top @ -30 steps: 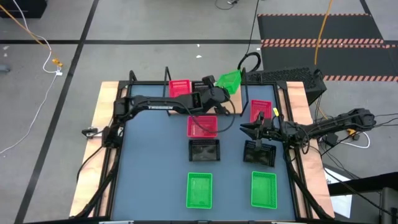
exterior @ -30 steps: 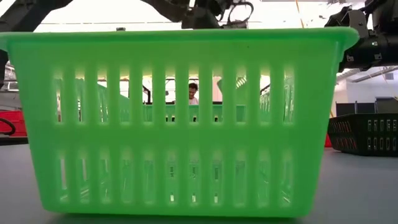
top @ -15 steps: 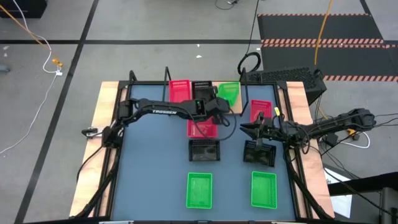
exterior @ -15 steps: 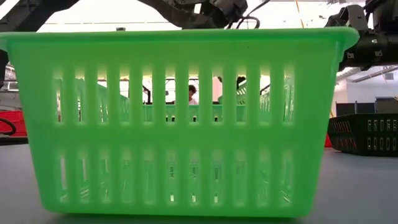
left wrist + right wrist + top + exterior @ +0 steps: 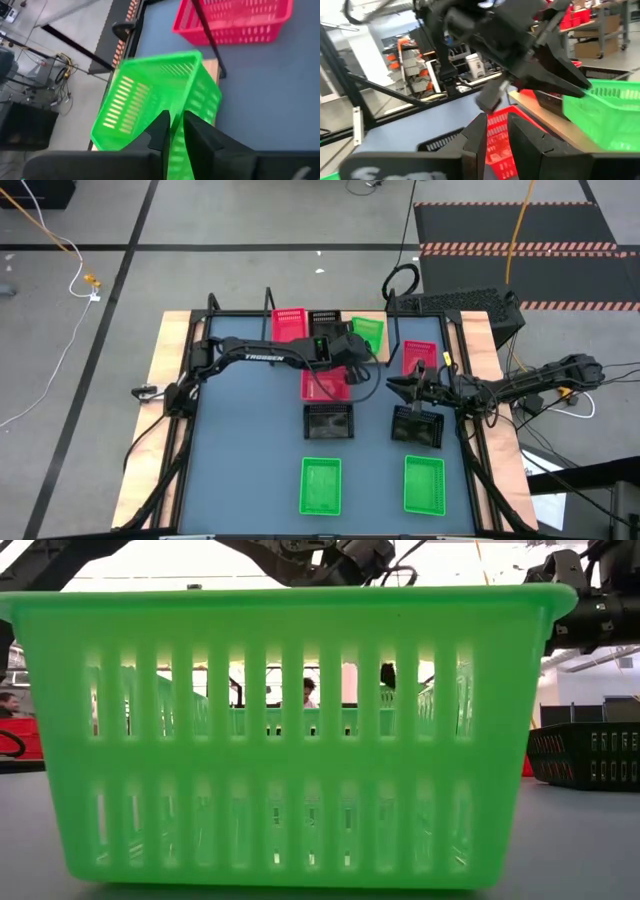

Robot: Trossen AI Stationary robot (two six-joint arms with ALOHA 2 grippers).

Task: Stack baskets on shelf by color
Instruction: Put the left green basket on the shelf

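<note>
The light-wood shelf (image 5: 340, 320) stands at the table's far edge. A red basket (image 5: 289, 323) and a black basket (image 5: 325, 319) sit on it. My left gripper (image 5: 352, 346) is opening on a green basket (image 5: 368, 332) over the shelf's right end (image 5: 212, 67). My right gripper (image 5: 400, 388) hovers above a black basket (image 5: 417, 425) with a narrow gap between its fingers, touching nothing. Red baskets (image 5: 325, 383) (image 5: 420, 357), two black baskets (image 5: 328, 421) and two green baskets (image 5: 320, 485) (image 5: 423, 483) rest on the tabletop. My left gripper loosely straddles the green basket's side wall at its rim (image 5: 177, 131), one finger (image 5: 161, 131) inside and one (image 5: 196, 137) outside. The fingers come slanting down from the table's near left. The basket is tilted over the shelf's right end; whether its bottom touches the board I cannot tell.
In the low view a green basket (image 5: 300, 740) right in front hides most of the table; a black basket (image 5: 590, 755) shows to its right. The shelf's black frame post (image 5: 207, 37) stands beside the tilted basket. People show in the room behind.
My left gripper has drawn back from beyond the far edge toward the near edge and sunk. The green basket, steeply tipped past the shelf's right end, has come over the board beside the black basket and turned nearer to level.
</note>
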